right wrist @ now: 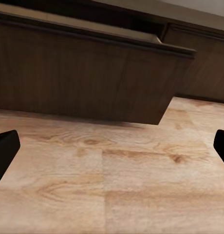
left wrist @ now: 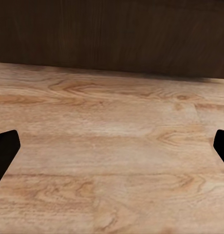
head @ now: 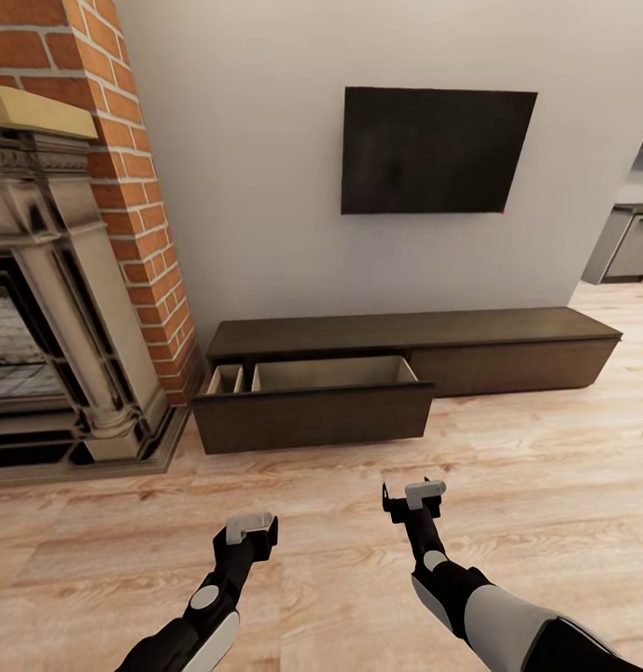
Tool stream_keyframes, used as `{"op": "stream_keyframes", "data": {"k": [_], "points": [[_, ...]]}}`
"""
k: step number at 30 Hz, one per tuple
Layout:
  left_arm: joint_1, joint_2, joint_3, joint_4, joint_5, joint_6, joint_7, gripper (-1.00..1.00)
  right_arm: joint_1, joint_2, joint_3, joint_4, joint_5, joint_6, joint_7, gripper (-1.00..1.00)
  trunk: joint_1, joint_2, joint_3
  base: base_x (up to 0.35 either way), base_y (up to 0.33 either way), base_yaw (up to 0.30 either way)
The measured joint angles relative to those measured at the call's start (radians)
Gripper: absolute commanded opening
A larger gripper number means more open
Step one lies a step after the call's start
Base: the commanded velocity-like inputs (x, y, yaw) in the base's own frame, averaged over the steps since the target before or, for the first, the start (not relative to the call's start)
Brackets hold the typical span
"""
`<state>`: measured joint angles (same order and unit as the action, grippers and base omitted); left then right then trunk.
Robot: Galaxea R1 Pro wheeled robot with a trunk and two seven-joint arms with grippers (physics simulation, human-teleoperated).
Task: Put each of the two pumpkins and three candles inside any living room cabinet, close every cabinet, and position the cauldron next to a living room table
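Note:
The long dark brown cabinet (head: 508, 338) stands against the wall ahead. Its left drawer (head: 312, 417) is pulled out, and the pale wood inside (head: 330, 373) looks empty as far as I can see. My left gripper (head: 251, 528) hangs low over the floor in front of the drawer, open with nothing between its fingers (left wrist: 112, 151). To its right, my right gripper (head: 414, 495) is also open and empty (right wrist: 112, 151), and it faces the drawer front (right wrist: 92, 73). The pumpkins, candles, cauldron and table are out of view.
A stone fireplace (head: 50, 308) with a brick chimney (head: 144, 215) and a raised hearth fills the left side. A black TV (head: 438, 149) hangs on the wall above the cabinet. Grey kitchen units (head: 629, 245) show at the far right. Wood floor (head: 545, 467) lies between me and the cabinet.

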<state>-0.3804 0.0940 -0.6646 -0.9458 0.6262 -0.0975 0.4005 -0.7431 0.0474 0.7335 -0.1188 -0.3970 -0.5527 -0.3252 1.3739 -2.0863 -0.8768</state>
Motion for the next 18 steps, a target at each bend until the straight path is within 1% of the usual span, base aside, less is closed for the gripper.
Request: {"op": "stream_keyframes", "data": {"k": [18], "points": [[0.0, 0.0, 0.0, -0.003, 0.0, -0.001, 0.0, 1.0, 0.0, 0.001, 0.0, -0.001, -0.002, 0.0, 0.003, 1.0, 0.069, -0.126, -0.056, 0.0, 0.0, 0.0]]}}
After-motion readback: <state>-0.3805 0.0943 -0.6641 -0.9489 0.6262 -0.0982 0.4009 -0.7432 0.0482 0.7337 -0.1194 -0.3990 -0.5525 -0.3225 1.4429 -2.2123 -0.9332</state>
